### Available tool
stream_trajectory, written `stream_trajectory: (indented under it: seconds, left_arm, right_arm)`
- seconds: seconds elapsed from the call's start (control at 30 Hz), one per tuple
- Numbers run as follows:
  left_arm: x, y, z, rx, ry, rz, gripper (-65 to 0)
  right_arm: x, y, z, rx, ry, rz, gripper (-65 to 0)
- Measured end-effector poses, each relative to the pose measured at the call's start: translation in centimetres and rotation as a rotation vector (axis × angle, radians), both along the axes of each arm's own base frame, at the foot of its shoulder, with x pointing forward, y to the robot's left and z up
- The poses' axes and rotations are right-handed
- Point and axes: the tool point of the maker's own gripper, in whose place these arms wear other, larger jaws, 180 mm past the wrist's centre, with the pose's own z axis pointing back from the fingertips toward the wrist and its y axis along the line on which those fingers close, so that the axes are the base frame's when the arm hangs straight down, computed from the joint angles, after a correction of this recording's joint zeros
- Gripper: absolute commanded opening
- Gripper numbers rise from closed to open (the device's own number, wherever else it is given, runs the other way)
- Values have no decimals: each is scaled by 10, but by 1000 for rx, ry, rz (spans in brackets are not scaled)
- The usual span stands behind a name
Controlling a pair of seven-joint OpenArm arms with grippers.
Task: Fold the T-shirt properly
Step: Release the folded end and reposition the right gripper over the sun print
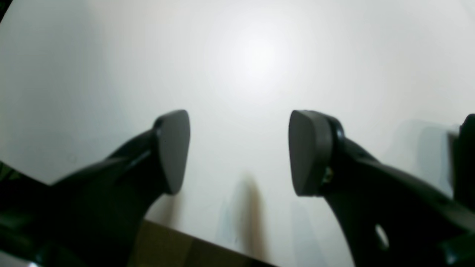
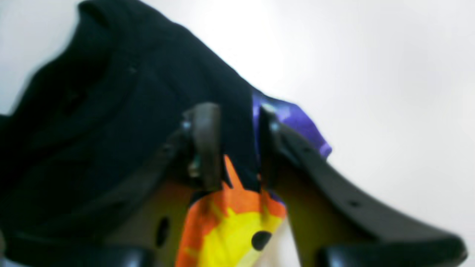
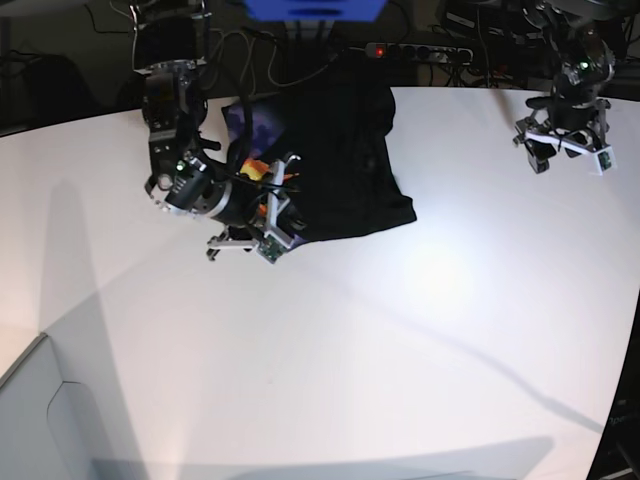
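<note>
The black T-shirt [image 3: 340, 160] lies bunched at the back of the white table [image 3: 400, 330]. My right gripper [image 3: 272, 215] is partly open and empty above it. In the right wrist view the cloth [image 2: 111, 111] lies below both fingertips of the right gripper [image 2: 239, 148], with the orange-yellow sun print [image 2: 230, 226] below and a purple patch [image 2: 297, 122] behind. My left gripper [image 3: 567, 150] hovers at the far right, away from the shirt. It is open [image 1: 239, 152] over bare table, with nothing between its pads [image 1: 172, 148].
A power strip [image 3: 420, 50] and cables lie behind the table's far edge. A grey panel [image 3: 40, 400] stands at the lower left corner. The table edge and a brown surface [image 1: 178, 244] below it show under the left gripper.
</note>
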Motion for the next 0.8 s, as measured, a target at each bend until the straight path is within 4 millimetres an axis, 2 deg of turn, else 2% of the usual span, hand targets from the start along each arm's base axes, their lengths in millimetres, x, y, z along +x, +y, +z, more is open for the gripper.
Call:
stream_trajectory:
  seconds: [0.1,0.43,0.57,0.67,0.73,0.8]
  left_arm:
    - [0,0,0,-1,-1,1,-245]
    - [0,0,-1,-3,2,2,-245]
    - [0,0,-1,-3,2,2,-244]
    - [0,-2,-2,-9,0,1,-244]
    - [0,-6,-3,-23,-8,9,-244]
    - [-3,-10,-7,-37,5,15,-244]
  right_arm:
    - [4,-4,-8,2,16,-7,-650]
    - [18,-55,-10,-3,-1,-142,-646]
    - [20,-65,-10,-4,0,-175,-645]
    - [5,-69,7,-31,-55,-178,-642]
    - [-9,-65,28,-13,-114,-171,-642]
    - [-23,-58,40,-1,-139,-164,-642]
